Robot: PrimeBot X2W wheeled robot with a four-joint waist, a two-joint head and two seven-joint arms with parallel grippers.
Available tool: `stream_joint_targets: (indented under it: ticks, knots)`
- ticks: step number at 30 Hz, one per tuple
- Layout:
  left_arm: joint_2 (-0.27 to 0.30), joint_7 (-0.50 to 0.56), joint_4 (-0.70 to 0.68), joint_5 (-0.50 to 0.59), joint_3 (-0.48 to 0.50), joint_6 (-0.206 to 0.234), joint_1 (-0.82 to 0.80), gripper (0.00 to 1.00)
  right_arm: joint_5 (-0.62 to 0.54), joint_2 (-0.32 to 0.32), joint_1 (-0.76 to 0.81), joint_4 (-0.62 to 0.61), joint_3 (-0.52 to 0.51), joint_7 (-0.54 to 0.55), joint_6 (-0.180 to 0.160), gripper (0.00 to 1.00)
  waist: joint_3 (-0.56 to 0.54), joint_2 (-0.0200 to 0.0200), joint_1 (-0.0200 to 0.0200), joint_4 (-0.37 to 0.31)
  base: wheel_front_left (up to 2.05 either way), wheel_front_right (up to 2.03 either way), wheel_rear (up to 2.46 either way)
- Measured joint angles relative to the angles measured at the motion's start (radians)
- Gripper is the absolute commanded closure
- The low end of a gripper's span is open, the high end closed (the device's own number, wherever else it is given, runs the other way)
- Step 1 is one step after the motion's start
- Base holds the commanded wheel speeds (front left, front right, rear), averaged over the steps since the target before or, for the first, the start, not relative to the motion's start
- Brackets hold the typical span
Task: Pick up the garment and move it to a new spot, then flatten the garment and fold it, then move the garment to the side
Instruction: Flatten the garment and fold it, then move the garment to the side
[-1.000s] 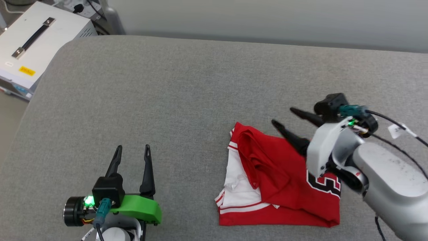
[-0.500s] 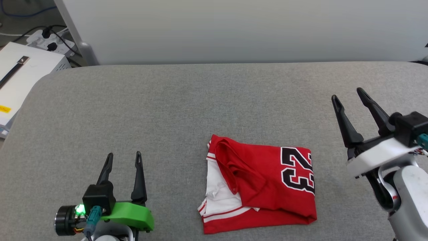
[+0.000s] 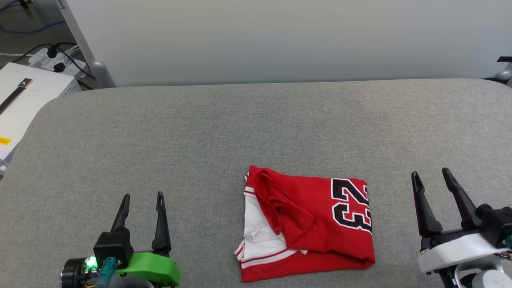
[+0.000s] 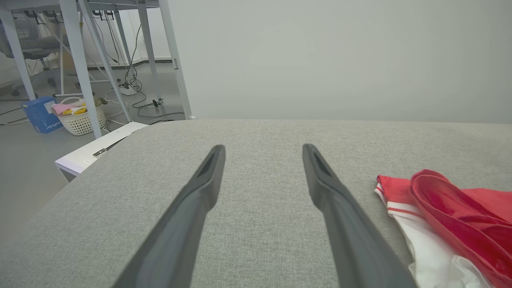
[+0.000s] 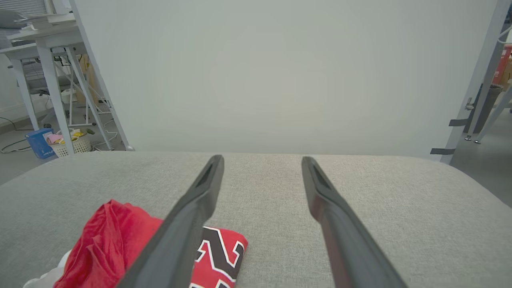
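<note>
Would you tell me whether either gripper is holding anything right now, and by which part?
Nothing is held: the left gripper and right gripper stand open, apart from the folded garment on the grey surface.

Setting: robotics test lab.
Work surface: grey fabric-covered table (image 3: 256, 128).
Ahead of the left claw (image 3: 143, 196): plain pale partition panel (image 3: 280, 40).
Off to that claw's left, on bare floor: power strip (image 3: 56, 60) with plugged cables, white equipment case (image 3: 24, 96) (strap handle on top), metal-legged desks (image 4: 82, 60), laundry basket (image 4: 82, 120).
</note>
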Motion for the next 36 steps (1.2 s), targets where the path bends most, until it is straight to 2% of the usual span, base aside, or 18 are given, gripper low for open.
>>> stream_joint_targets:
  ticks: [12,14,18,20,27,29,30,32,36]
  knots:
    - [-0.011,0.0,0.005,0.0,-0.003,-0.001,0.004,0.0,-0.005,0.017,0.014,0.028,-0.005,0.0,0.0,0.0,0.009,0.0,-0.0001,0.016,0.0,0.0,0.0]
    - [-0.012,0.0,0.006,0.0,-0.003,-0.001,0.004,0.0,-0.009,-0.004,-0.022,0.006,-0.008,0.0,0.0,0.0,0.014,0.0,0.0,0.017,0.0,0.0,0.0]
    - [-0.014,0.0,0.007,0.0,-0.004,-0.002,0.004,0.0,0.004,-0.094,-0.137,0.0,0.029,0.015,0.0,0.0,0.018,0.0,0.0,0.023,0.0,0.0,0.0]
    - [-0.014,0.0,0.008,0.0,-0.002,-0.002,0.003,0.0,0.027,-0.155,-0.194,0.015,0.088,0.094,0.0,0.0,0.021,0.0,0.0,0.026,0.0,0.0,0.0]
    - [-0.016,0.0,0.007,0.0,-0.004,-0.006,0.001,0.0,0.23,-0.283,-0.334,0.047,0.273,0.465,0.0,0.0,0.036,0.0,0.0,0.04,0.0,0.0,0.0]
    - [-0.017,0.0,0.007,0.0,-0.005,-0.007,0.001,0.0,0.306,-0.318,-0.348,0.057,0.32,0.593,0.0,0.0,0.043,0.0,0.0,0.046,0.0,0.0,0.0]
    - [-0.018,0.0,0.005,0.0,-0.012,-0.009,-0.001,0.0,0.417,-0.353,-0.349,0.076,0.352,0.746,0.0,0.0,0.053,0.0,0.0,0.056,0.0,0.0,0.0]
    - [-0.02,0.0,0.004,0.001,-0.02,-0.009,-0.007,0.0,0.493,-0.371,-0.347,0.093,0.362,0.838,0.0,0.0,0.062,0.0,0.0,0.065,0.0,0.0,0.0]
    - [-0.021,0.0,0.001,0.001,-0.033,-0.01,-0.025,0.0,0.621,-0.365,-0.314,0.133,0.349,0.954,0.0,0.0,0.085,0.0,0.0,0.082,0.0,0.0,0.0]
